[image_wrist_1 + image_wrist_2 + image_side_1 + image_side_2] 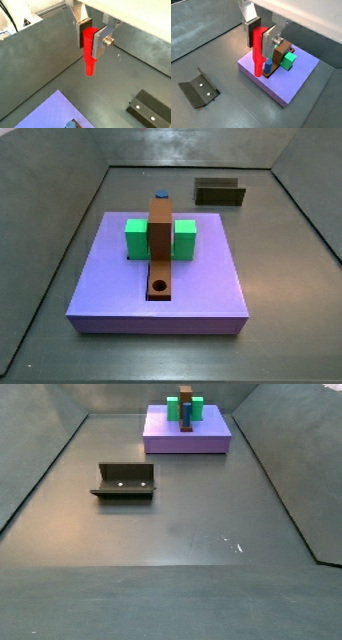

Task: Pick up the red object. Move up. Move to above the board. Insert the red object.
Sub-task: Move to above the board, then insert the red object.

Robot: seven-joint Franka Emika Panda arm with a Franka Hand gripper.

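My gripper [91,42] shows in both wrist views [262,40]. It is shut on the red object [89,56], a plain red peg held upright between the pads, its lower end sticking out below the fingers [258,55]. The board [160,243] is a long brown strip lying on the purple slab [201,293], with its round hole [160,286] at the near end. The board also shows just beyond the peg in a wrist view [281,54] and far off in a side view [189,411]. Neither side view shows the gripper or the peg.
A green block [136,240] sits on each side of the board's middle, and a small blue piece [162,196] stands at its far end. The dark fixture [124,481] stands on the grey floor away from the slab [199,88]. Grey walls surround the floor.
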